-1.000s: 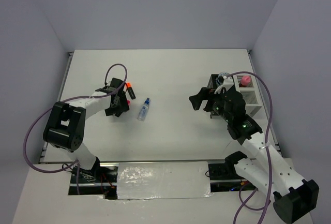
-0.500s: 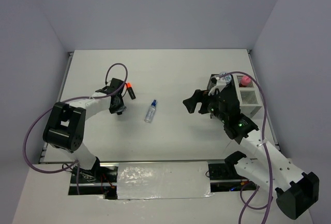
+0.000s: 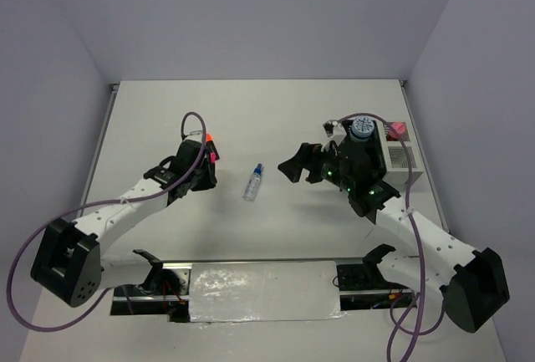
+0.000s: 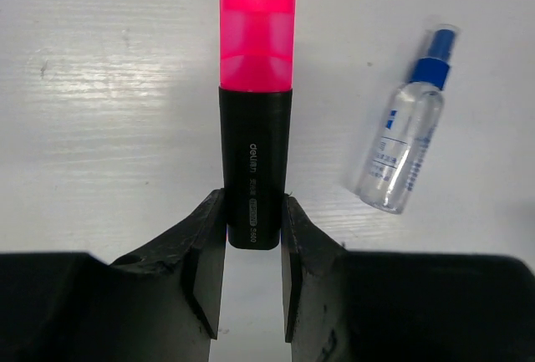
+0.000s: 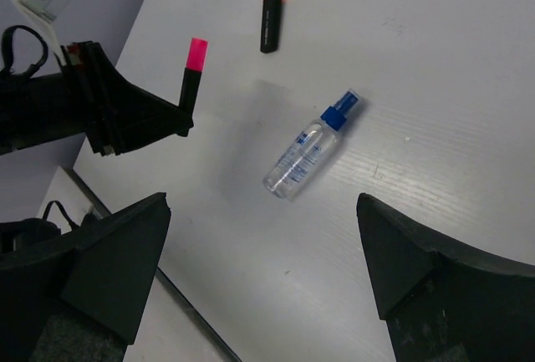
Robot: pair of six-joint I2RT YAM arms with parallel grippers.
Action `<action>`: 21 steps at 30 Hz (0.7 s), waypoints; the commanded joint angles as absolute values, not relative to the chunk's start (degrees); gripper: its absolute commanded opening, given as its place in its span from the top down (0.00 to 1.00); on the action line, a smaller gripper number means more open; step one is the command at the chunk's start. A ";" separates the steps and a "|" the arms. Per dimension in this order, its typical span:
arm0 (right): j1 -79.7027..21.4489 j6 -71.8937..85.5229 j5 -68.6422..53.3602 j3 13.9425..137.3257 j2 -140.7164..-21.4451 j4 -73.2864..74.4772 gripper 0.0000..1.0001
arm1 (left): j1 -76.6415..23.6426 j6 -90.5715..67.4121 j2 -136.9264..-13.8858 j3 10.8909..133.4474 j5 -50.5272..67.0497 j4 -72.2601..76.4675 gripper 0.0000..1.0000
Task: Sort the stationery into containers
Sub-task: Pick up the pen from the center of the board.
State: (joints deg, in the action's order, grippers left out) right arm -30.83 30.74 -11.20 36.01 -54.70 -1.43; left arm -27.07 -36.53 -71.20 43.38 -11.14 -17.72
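My left gripper (image 3: pixel 205 168) (image 4: pixel 252 213) is shut on the tail of a black marker with a pink cap (image 4: pixel 255 119) (image 5: pixel 193 68), which sticks out cap first. An orange-capped marker (image 5: pixel 271 12) (image 3: pixel 208 138) lies on the table just beyond it. A clear blue-capped tube (image 3: pixel 252 183) (image 4: pixel 403 155) (image 5: pixel 309 155) lies to the right of the held marker. My right gripper (image 3: pixel 294 167) (image 5: pixel 262 211) hovers open, near the tube, with nothing between its fingers. The white holder (image 3: pixel 403 158) stands at the right; the black mesh box is mostly hidden behind my right arm.
A round blue-white roll (image 3: pixel 361 126) and a pink-capped item (image 3: pixel 397 129) show at the containers. The table's raised edges run along the left (image 3: pixel 102 132) and right (image 3: pixel 415 140). A taped strip (image 3: pixel 263 288) lies at the near edge between the arm bases.
My left gripper closed on the pink-capped marker and carried it right, away from the orange one. The blue-capped tube rolled right. My right gripper swung left toward the tube.
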 commanded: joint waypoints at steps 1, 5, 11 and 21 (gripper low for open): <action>-33.82 33.22 -11.70 38.58 -58.26 -7.38 0.00 | -29.43 -37.71 -67.86 42.28 -8.71 -14.68 1.00; -37.60 37.08 -7.93 40.69 -63.44 -10.98 0.00 | -33.83 -37.44 -63.82 41.49 -7.91 -11.61 1.00; -43.41 40.69 -4.75 46.84 -74.86 -15.55 0.00 | -37.61 -36.83 -58.89 40.87 -6.51 -8.44 1.00; -46.32 42.36 -5.27 55.98 -87.44 -18.89 0.11 | -41.48 -34.81 -56.78 39.38 -1.41 -2.99 1.00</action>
State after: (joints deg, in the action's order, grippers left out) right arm -45.82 41.32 -5.10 52.36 -85.36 -14.55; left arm -40.53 -36.12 -57.60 39.70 -4.10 -7.94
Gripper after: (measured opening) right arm 0.931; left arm 0.376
